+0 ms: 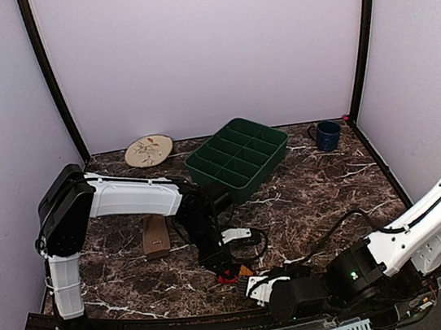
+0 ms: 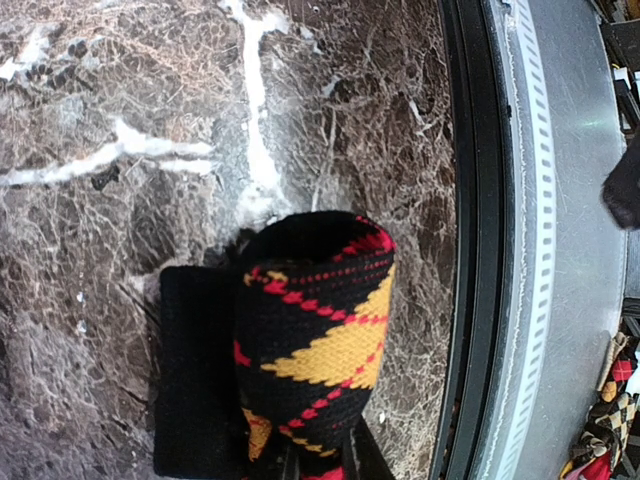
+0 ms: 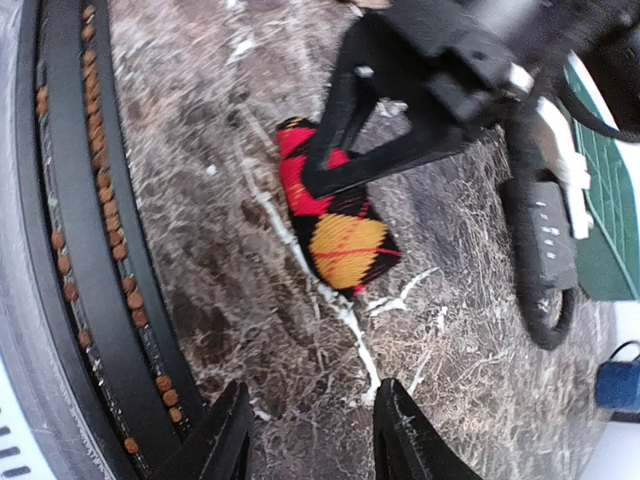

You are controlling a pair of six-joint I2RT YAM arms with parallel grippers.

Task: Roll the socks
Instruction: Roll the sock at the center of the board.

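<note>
The black argyle sock (image 2: 315, 330) is a fat rolled bundle with yellow and red diamonds, lying on the marble near the table's front edge. My left gripper (image 2: 318, 465) is shut on one end of it, with the black fingers (image 3: 335, 140) clamped across the roll. From above, the argyle sock (image 1: 230, 277) shows just under the left gripper (image 1: 228, 267). My right gripper (image 3: 312, 440) stands open a short way from the argyle sock (image 3: 340, 235), with only bare marble between its fingers. The tan-brown sock (image 1: 156, 236) lies flat and apart on the left, beside the left arm.
A green compartment tray (image 1: 238, 159) stands at the back centre, a blue mug (image 1: 328, 134) at the back right and a beige leaf plate (image 1: 149, 150) at the back left. The black table rail (image 2: 480, 240) runs close beside the rolled sock. The right gripper (image 1: 255, 284) sits low at the front edge.
</note>
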